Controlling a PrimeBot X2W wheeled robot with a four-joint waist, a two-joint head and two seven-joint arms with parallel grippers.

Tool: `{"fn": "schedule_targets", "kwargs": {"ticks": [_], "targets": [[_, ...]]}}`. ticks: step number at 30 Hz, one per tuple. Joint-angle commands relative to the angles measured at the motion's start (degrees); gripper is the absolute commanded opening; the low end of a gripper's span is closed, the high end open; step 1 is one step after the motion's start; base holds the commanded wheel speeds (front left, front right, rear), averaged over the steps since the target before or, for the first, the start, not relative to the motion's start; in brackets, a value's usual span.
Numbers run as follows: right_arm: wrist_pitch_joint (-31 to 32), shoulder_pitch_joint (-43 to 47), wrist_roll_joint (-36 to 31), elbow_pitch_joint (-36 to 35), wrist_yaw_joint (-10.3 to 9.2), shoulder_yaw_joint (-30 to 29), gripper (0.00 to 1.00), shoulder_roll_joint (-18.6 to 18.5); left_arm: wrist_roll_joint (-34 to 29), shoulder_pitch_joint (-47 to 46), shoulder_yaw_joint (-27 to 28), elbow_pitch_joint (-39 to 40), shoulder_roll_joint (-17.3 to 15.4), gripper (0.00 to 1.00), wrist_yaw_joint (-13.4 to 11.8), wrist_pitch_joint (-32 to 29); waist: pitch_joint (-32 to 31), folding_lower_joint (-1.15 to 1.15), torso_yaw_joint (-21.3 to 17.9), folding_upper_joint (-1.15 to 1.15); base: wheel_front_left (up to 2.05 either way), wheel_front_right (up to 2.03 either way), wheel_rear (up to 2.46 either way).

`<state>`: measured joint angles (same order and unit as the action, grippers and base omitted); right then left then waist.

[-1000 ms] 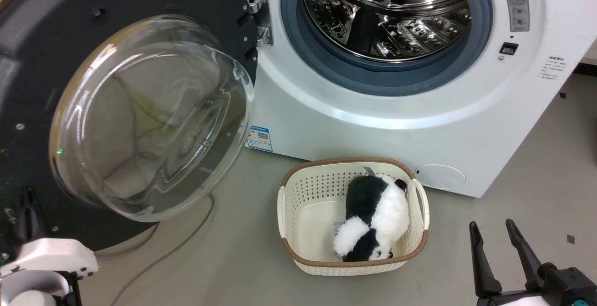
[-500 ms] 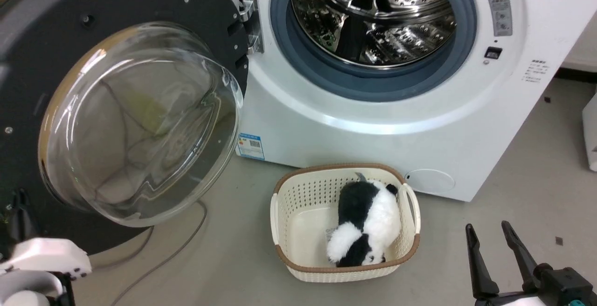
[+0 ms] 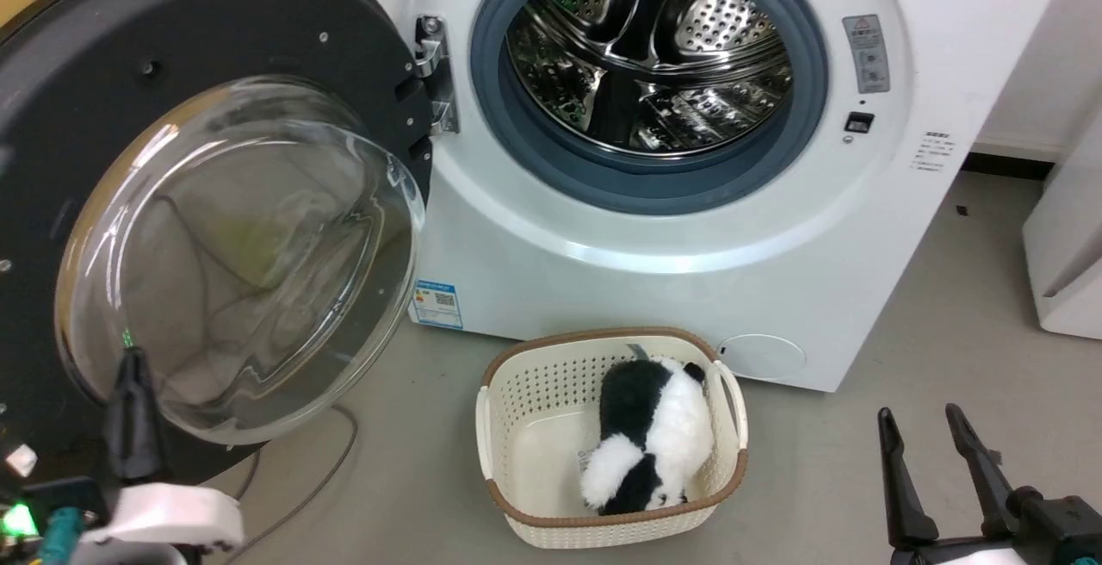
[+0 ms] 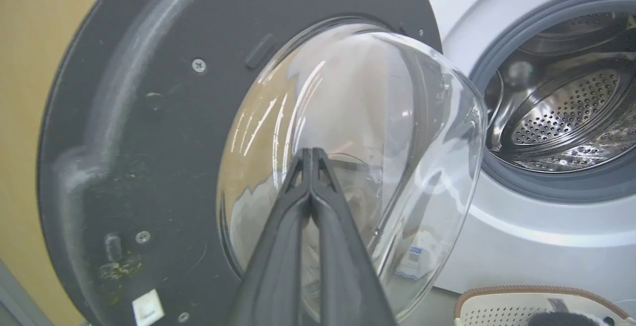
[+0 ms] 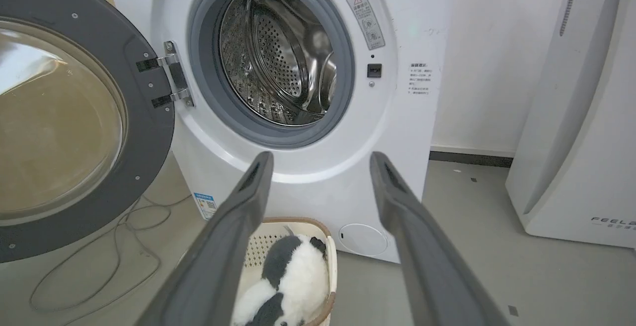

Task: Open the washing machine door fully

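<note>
The washing machine door (image 3: 215, 22), a black disc with a bulging glass bowl (image 3: 232, 255), stands swung wide to the left of the white washing machine (image 3: 654, 238), on its metal hinge (image 3: 435, 74). The steel drum (image 3: 646, 57) lies exposed. My left gripper (image 3: 130, 357) is shut and empty, pointing up in front of the bowl's lower left; whether it touches the glass I cannot tell. The left wrist view has the left gripper (image 4: 310, 151) against the door (image 4: 149, 117). My right gripper (image 3: 919, 414) is open over the floor at the lower right, well away from the door.
A cream basket (image 3: 516, 393) holding a black-and-white plush panda (image 3: 654, 436) sits on the floor before the machine. A grey cable (image 3: 318, 470) trails under the door. A white appliance (image 5: 571, 142) stands to the machine's right.
The head camera has shifted, so the machine sits lower and further left in the picture. My left gripper's shut fingers now show higher against the glass bowl. The right gripper stays open.
</note>
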<state>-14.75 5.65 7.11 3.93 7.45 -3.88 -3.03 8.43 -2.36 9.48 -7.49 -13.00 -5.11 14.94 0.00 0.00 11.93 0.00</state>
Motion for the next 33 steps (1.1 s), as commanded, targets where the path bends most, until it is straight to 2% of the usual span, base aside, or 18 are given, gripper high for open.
{"fn": "schedule_targets", "kwargs": {"ticks": [1,2,3,4,8,9,23,31,32,33], "targets": [[-0.2,0.8,-0.1,-0.4,0.03,-0.3,1.00,0.1,-1.4,1.8,-1.1,2.2,0.9,0.00,0.4,0.1,-0.4,0.00,-0.8,0.00,0.00,0.00,0.00],[-0.2,0.9,-0.1,-0.5,0.03,-0.3,1.00,0.1,-1.6,2.4,-1.5,3.1,1.3,0.11,0.6,0.1,-0.4,0.00,-1.1,0.00,0.00,0.00,0.00],[-0.2,0.9,-0.2,-0.6,0.03,-0.4,1.00,0.1,-1.9,2.9,-2.0,3.8,1.7,0.70,0.7,0.1,-0.5,0.00,-1.4,0.00,0.00,0.00,0.00],[-0.2,1.0,-0.2,-0.7,0.03,-0.5,1.00,0.1,-1.9,3.1,-2.4,4.7,2.0,1.00,1.1,0.1,-0.6,0.00,-1.7,0.00,0.00,0.00,0.00],[-0.2,0.9,-0.5,-1.4,0.03,-0.2,1.00,0.1,-2.0,4.5,-5.6,5.5,3.8,1.00,3.5,0.1,-0.9,0.00,-4.0,0.00,0.00,0.00,0.00],[-0.2,0.5,-0.5,-2.8,0.03,0.3,1.00,0.1,-1.9,4.5,-6.3,4.6,4.7,1.00,4.5,0.1,-0.9,0.00,-6.3,0.00,0.00,0.00,0.00],[-0.2,1.1,-0.8,-5.4,0.03,1.2,1.00,0.1,-2.3,4.9,-6.6,1.9,7.1,1.00,6.2,0.1,-0.1,0.00,-13.3,0.00,0.00,0.00,0.00],[-0.2,1.3,-0.8,-5.2,0.03,1.3,1.00,0.1,-3.0,4.3,-6.1,1.4,7.8,1.00,7.3,0.1,0.3,0.00,-15.3,0.00,0.00,0.00,0.00],[0.0,0.5,-0.4,-5.1,0.00,1.2,0.00,0.0,-2.8,4.7,-6.4,1.5,7.7,0.00,7.3,0.0,0.3,0.00,-15.3,0.00,0.00,0.00,0.00],[0.0,0.5,-0.3,-5.0,-0.01,1.2,0.00,0.0,-2.7,4.7,-6.5,1.5,7.7,0.00,7.3,0.0,0.3,0.00,-15.3,0.00,0.00,0.00,0.00]]}}
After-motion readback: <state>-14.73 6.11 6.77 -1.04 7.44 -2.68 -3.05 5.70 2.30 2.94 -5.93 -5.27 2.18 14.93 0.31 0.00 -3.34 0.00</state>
